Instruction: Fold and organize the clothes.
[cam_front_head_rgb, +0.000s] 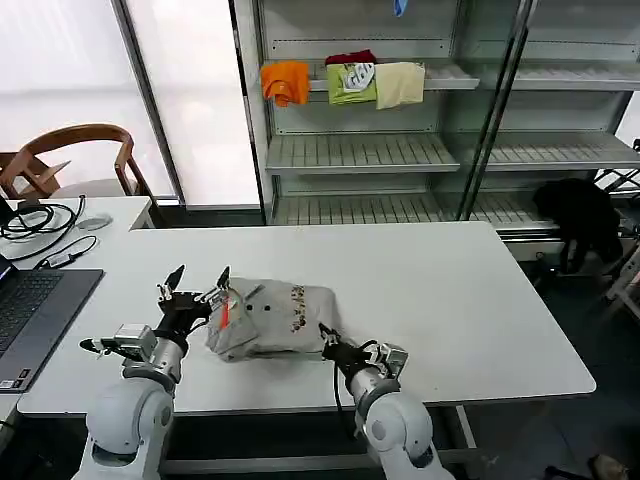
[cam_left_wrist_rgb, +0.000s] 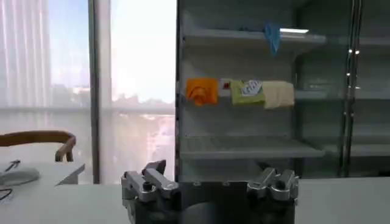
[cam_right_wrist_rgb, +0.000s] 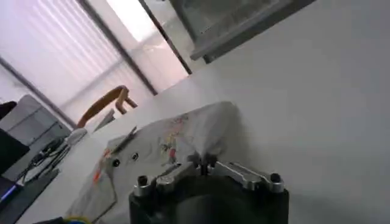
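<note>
A light grey shirt (cam_front_head_rgb: 272, 318) lies folded into a rough rectangle near the front of the white table (cam_front_head_rgb: 450, 300). Its small multicoloured print (cam_front_head_rgb: 297, 297) faces up, and an orange-red neck strip (cam_front_head_rgb: 224, 312) shows at its left end. My left gripper (cam_front_head_rgb: 200, 282) stands open just left of the shirt with its fingers pointing forward; in the left wrist view the left gripper (cam_left_wrist_rgb: 210, 182) has nothing between its fingers. My right gripper (cam_front_head_rgb: 328, 338) is at the shirt's front right edge, shut on the cloth. The right wrist view shows the right gripper (cam_right_wrist_rgb: 203, 161) pinching a raised fold of the shirt (cam_right_wrist_rgb: 161, 143).
A laptop (cam_front_head_rgb: 30, 310), cables (cam_front_head_rgb: 40, 225) and a mouse (cam_front_head_rgb: 93, 221) sit on the desk at left, with a wooden chair (cam_front_head_rgb: 70, 150) behind. The shelf unit (cam_front_head_rgb: 360, 150) beyond the table holds orange, green, red and cream folded garments (cam_front_head_rgb: 350, 80). A black bundle (cam_front_head_rgb: 580, 215) lies at right.
</note>
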